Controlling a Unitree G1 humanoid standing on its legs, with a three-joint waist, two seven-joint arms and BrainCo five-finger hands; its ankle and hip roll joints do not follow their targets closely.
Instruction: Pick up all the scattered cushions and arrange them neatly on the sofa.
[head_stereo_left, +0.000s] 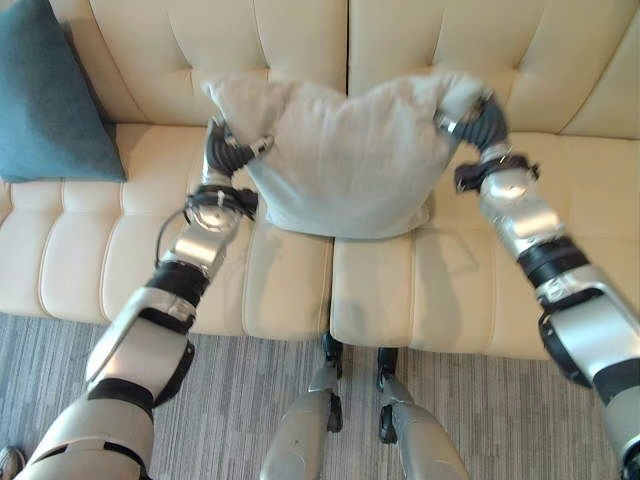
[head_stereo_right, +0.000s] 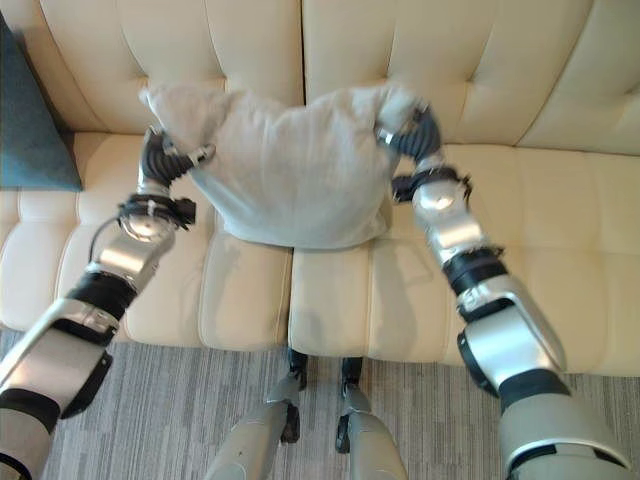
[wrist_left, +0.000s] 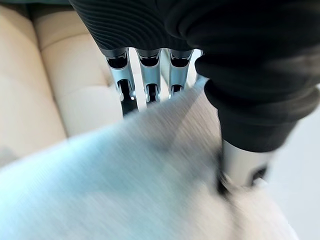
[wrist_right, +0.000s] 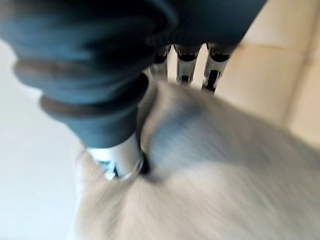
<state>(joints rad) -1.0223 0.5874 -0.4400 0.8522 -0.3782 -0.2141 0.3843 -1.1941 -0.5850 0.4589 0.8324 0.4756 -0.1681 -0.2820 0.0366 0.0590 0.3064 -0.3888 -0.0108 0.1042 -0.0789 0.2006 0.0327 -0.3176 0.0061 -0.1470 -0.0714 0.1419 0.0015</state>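
I hold one pale grey, soft fabric cushion (head_stereo_left: 340, 160) by its two upper corners above the seat of the cream tufted leather sofa (head_stereo_left: 450, 290), in front of the backrest. My left hand (head_stereo_left: 228, 150) pinches the left corner, fingers (wrist_left: 147, 80) curled behind the cloth and thumb in front. My right hand (head_stereo_left: 478, 118) clamps the right corner likewise. A teal fabric cushion (head_stereo_left: 45, 95) leans at the sofa's left end.

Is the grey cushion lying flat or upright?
Upright: the grey cushion is held in front of the sofa backrest, bottom edge above the seat, left hand and right hand gripping its upper corners.
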